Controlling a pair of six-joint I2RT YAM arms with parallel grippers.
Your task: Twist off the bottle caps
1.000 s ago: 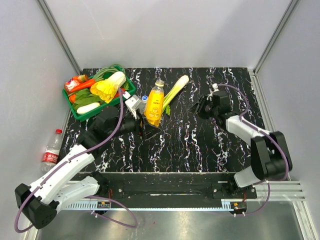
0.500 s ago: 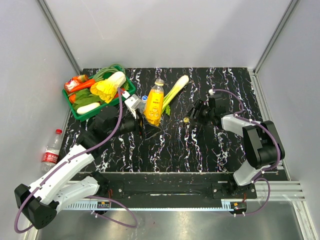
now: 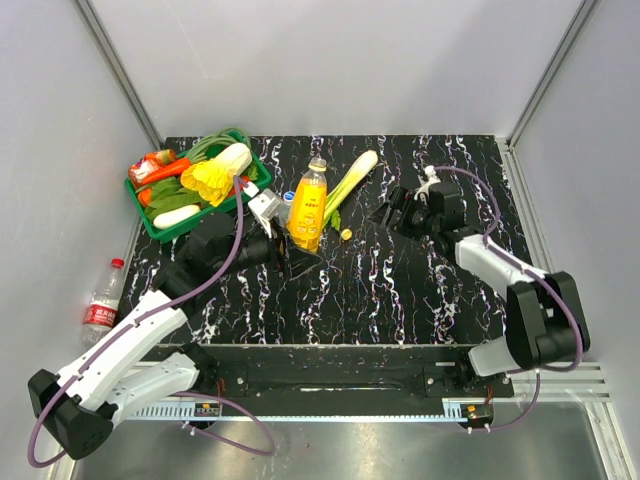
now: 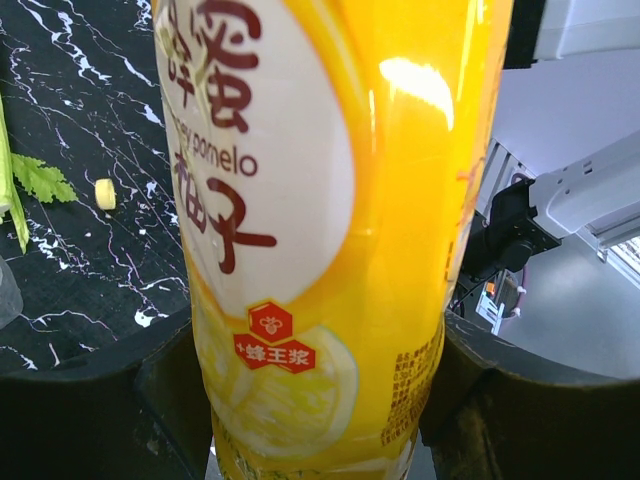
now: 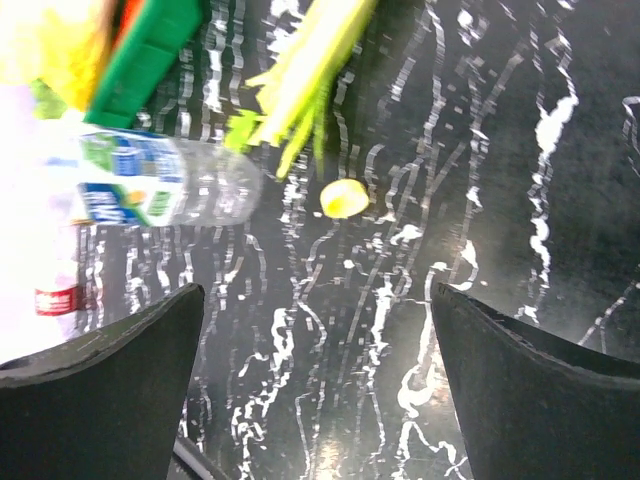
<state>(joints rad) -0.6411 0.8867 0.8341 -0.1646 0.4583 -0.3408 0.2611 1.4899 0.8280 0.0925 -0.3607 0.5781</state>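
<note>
My left gripper (image 3: 303, 252) is shut on the lower body of the orange-yellow juice bottle (image 3: 310, 205), which fills the left wrist view (image 4: 320, 230) with a dark finger (image 4: 165, 390) pressed on each side. A small yellow cap (image 3: 346, 234) lies loose on the table just right of that bottle, also seen as the cap (image 5: 344, 198) ahead of my right gripper (image 5: 320, 330). That right gripper (image 3: 390, 214) stands open and empty, above the table right of the cap. A clear bottle with a blue label (image 5: 160, 185) stands beside the juice bottle. A red-label bottle (image 3: 103, 300) stands off the table's left edge.
A green basket (image 3: 150, 225) of vegetables sits at the back left of the black marbled table. A leek (image 3: 350, 185) lies slanted just right of the juice bottle's top. Grey walls close in the left, back and right sides.
My right gripper has opened and let go of the yellow cap, which has rolled left toward the juice bottle. The right arm has pulled back. The left gripper has kept its hold.
</note>
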